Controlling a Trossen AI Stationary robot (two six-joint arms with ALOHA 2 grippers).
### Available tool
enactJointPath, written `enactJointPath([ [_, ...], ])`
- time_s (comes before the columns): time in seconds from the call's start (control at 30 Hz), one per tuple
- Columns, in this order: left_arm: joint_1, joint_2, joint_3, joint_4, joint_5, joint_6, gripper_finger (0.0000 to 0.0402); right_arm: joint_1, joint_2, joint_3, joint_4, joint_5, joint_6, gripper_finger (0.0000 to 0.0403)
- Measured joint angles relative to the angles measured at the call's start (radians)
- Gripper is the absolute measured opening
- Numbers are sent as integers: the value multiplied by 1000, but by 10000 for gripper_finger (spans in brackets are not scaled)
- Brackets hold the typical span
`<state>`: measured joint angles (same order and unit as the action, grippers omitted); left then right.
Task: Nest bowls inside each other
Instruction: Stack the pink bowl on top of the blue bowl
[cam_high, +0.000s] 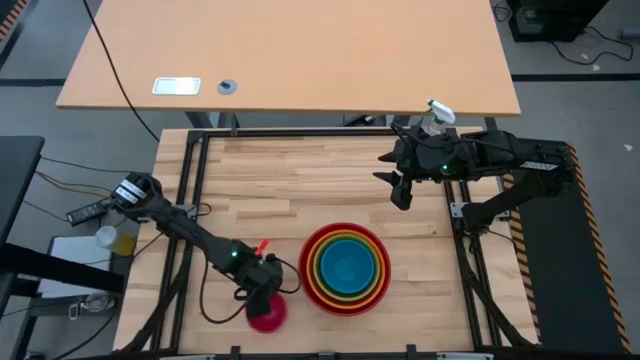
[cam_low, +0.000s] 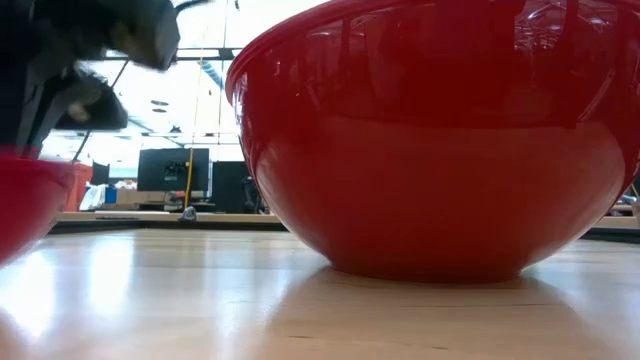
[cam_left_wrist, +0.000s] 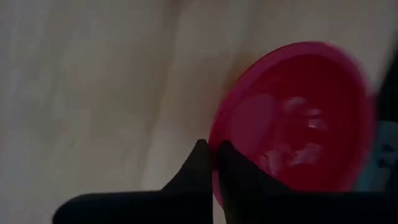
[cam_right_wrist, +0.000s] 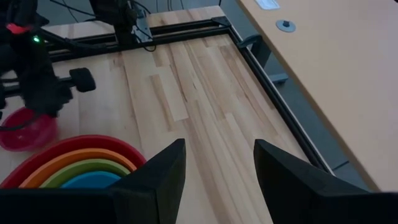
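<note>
When you read the high view, note four bowls already nested near the front of the counter (cam_high: 300, 190): the red bowl (cam_high: 346, 235) outermost, then the orange bowl (cam_high: 346, 240), the green bowl (cam_high: 346, 246) and the blue bowl (cam_high: 347, 265) at the centre. The pink bowl (cam_high: 268, 314) sits apart, just to the left of the stack at the counter's front edge. The left end effector (cam_high: 262, 290) is down over the pink bowl's rim. The right end effector (cam_high: 400, 185) hangs well clear, near the far right side of the counter, beside a spray bottle (cam_high: 437, 115).

At the low view, the red bowl (cam_low: 440, 140) fills most of the picture and rests flat on the counter. The pink bowl (cam_low: 30, 200) shows at the left edge, with the left arm above it.

At the left wrist view, the left end effector (cam_left_wrist: 211, 163) is clenched on the rim of the pink bowl (cam_left_wrist: 292, 118), one finger inside the wall and one outside.

At the right wrist view, the right end effector (cam_right_wrist: 219, 163) stands released and holds nothing.

Treat the pink bowl as light, stiff and smooth plastic. A pinch on the thin rim is the workable hold, but expect the bowl to tilt or slip from so narrow a grip.
</note>
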<state>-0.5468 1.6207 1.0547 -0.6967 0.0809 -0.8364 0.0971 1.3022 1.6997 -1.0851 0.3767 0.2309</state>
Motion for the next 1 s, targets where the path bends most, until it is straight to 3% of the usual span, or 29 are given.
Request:
enactJointPath([
  [0.37, 47, 0, 201, 58, 5, 202, 1, 0, 0, 0, 0, 0, -24, 196],
  [0.63, 119, 0, 222, 5, -8, 217, 0, 0, 0, 0, -1, -6, -24, 196],
  [0.83, 136, 0, 222, -128, -27, 216, 1, 0, 0, 0, -1, -9, -25, 196],
  [1.0, 139, -10, 221, -181, -88, 114, 34, 0, 0, 0, -1, -7, -32, 196],
])
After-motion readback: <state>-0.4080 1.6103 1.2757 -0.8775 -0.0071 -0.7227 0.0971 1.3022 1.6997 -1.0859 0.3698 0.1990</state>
